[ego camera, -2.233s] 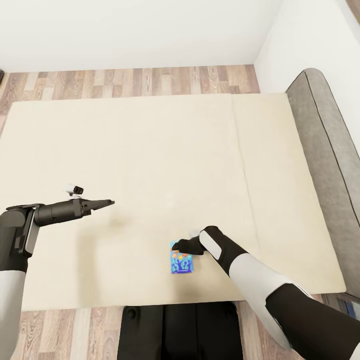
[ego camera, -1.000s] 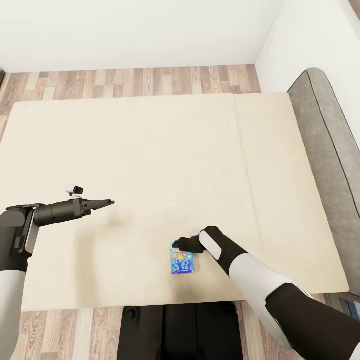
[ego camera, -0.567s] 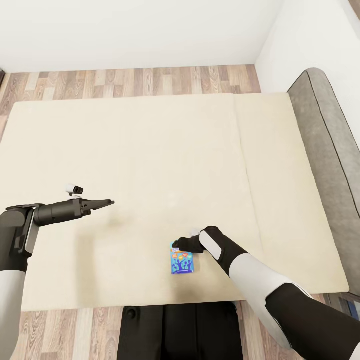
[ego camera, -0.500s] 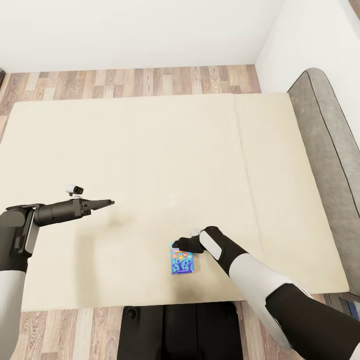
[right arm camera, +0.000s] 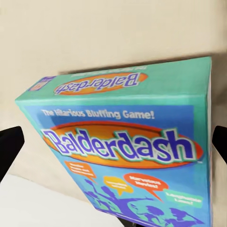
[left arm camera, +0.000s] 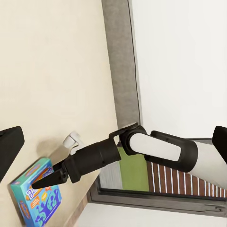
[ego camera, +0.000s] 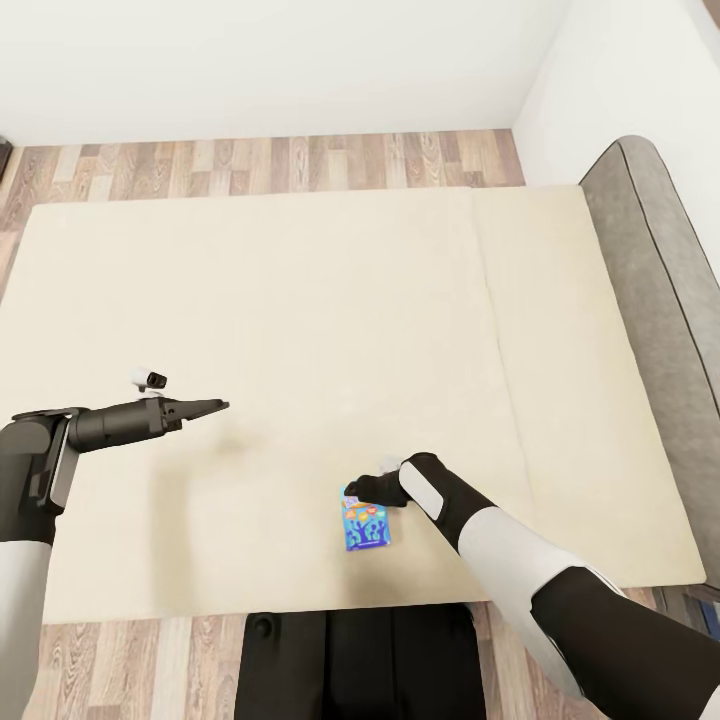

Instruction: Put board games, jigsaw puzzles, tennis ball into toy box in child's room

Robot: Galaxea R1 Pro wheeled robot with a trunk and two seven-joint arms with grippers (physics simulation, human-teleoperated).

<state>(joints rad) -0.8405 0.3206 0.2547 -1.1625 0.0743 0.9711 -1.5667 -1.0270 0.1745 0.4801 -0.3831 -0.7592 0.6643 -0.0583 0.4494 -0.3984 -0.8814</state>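
Beige mattress (ego camera: 300, 300) is lying under everything; I'm hovering my right pincer (ego camera: 352, 492), fingers spread, astride the Balderdash box's (ego camera: 365, 524) far end. Closing off-centre, I'm risking the box tipping or slipping away.

Bright blue board game (ego camera: 366, 524) with orange print on plain beige bed (ego camera: 300, 300).
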